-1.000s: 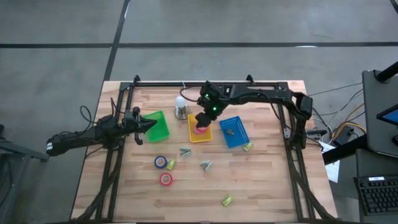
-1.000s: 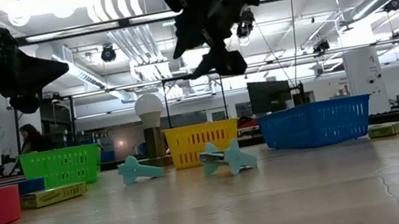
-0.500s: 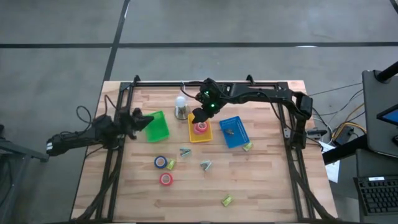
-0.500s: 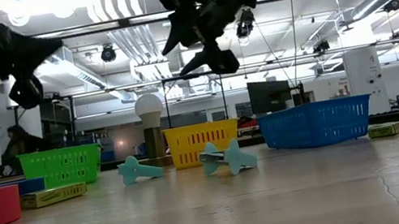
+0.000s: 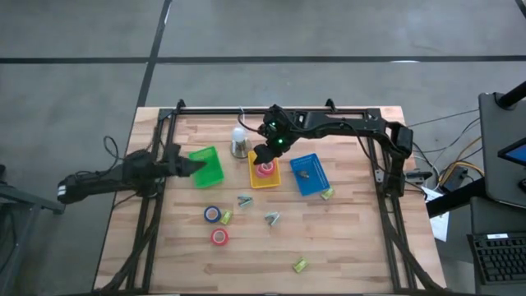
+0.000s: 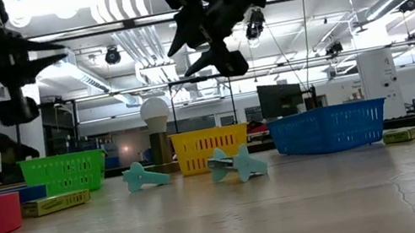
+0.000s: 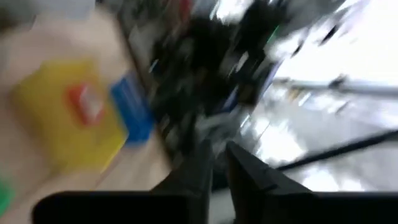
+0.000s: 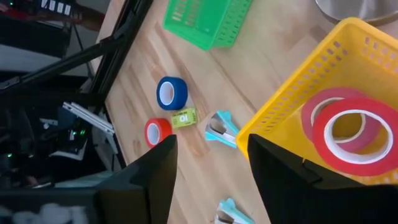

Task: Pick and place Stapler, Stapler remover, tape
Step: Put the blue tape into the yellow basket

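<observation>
- Left gripper (image 5: 197,165): raised over the desk's (image 5: 353,238) left edge, beside the green basket (image 5: 207,167). The jaws stand narrowly apart in the left wrist view and hold nothing visible.
- Blue tape (image 5: 212,214): ring with a pale core, flat on open desk in front of the green basket, with a yellow-green stapler (image 5: 226,218) just beside it.
- Red tape (image 5: 219,237): ring lying flat, nearer the front edge, apart from the blue one.
- Two teal staple removers (image 5: 245,200) lie in the middle of the desk.
- Right gripper (image 5: 261,156): above the yellow basket's (image 5: 255,178) far rim. Jaws are apart and empty.
- Red tape rolls (image 8: 348,134) lie inside the yellow basket.
- Blue basket (image 5: 316,182): right of the yellow one, open desk beyond it toward the right edge.
</observation>
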### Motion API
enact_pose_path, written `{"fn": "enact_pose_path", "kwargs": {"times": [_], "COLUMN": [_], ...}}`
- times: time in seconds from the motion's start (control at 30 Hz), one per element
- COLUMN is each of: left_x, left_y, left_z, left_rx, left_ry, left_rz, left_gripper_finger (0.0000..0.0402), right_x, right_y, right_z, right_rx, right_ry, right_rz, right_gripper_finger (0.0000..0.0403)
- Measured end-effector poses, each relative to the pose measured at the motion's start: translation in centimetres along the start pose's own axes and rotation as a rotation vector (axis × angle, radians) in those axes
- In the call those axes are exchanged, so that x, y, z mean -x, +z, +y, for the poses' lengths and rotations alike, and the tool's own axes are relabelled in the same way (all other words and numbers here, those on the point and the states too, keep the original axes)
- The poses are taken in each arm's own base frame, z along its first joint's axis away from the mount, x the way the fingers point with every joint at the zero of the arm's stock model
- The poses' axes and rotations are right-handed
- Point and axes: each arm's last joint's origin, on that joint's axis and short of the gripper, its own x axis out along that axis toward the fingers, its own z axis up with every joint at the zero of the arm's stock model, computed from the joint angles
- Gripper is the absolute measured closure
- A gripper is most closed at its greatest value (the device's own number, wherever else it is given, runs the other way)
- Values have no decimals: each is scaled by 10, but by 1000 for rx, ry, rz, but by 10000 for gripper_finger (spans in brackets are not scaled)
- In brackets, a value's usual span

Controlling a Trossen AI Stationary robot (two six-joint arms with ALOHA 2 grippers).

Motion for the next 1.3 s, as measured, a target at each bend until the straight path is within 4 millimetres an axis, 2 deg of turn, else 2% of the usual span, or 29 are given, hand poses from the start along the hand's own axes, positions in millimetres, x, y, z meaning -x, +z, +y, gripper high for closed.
{"fn": "enact_pose_path", "kwargs": {"times": [0.17,0.27,0.37,0.6,0.73,0.83,1.03,1.13,1.3], "left_x": [0,-5,-13,-41,-53,-62,-74,-80,-89], "left_y": [-3,-2,-3,-20,-34,-44,-58,-64,-74], "left_z": [-10,-24,-30,-34,-21,-15,-6,-4,-4], "left_rx": [-119,-252,-312,-357,-452,-529,-655,-757,-1026], "left_ry": [259,307,371,438,538,549,587,592,547], "left_rz": [259,362,470,708,800,880,988,1026,1103], "left_gripper_finger": [276,230,204,198,198,198,198,198,198], "right_x": [0,0,0,0,3,9,18,19,20], "right_y": [0,0,0,-2,-9,-15,-20,-20,-20], "right_z": [0,0,0,0,-7,-13,-12,-9,-9], "right_rx": [-1,-3,-2,0,-6,-11,-7,-1,0], "right_ry": [1,-3,3,21,-8,-38,-62,-54,-62], "right_rz": [-1,3,10,44,128,206,225,216,209], "right_gripper_finger": [213,214,216,218,218,218,220,220,221]}}
